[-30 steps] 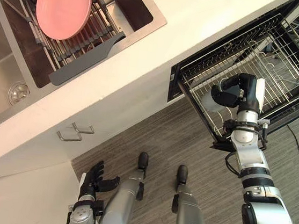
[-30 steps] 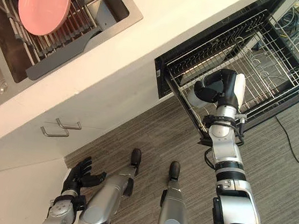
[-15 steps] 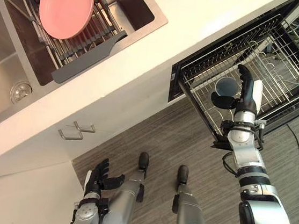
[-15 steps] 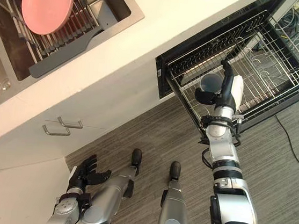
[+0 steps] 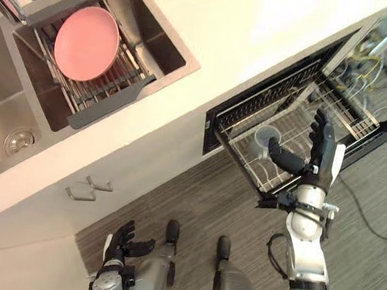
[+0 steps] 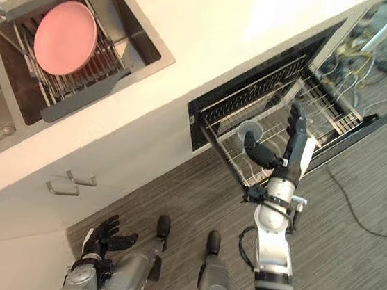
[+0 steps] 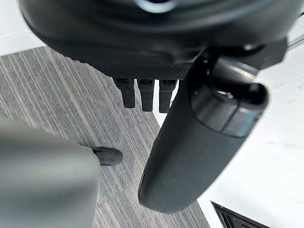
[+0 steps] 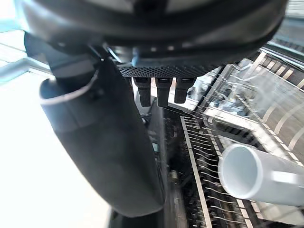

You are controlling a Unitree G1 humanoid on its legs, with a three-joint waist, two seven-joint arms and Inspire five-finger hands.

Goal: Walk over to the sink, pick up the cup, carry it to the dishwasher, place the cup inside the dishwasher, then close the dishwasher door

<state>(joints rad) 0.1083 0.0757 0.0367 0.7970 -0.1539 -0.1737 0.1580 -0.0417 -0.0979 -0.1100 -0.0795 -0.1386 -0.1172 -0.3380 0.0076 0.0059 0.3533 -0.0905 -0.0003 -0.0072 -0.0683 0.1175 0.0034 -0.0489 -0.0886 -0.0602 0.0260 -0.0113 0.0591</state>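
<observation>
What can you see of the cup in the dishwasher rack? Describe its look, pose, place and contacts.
The cup is a plain, whitish cylinder with a round open mouth, a handle showing, plastic by its look. It stands mouth up on the pulled-out wire rack of the open dishwasher. The right hand, open, hovers close beside it without gripping it.

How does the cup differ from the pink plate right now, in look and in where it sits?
The cup is pale and small, the plate pink and much broader. The cup sits in the dishwasher rack, the plate is on the sink rack. Both rest in wire racks, unheld.
</observation>
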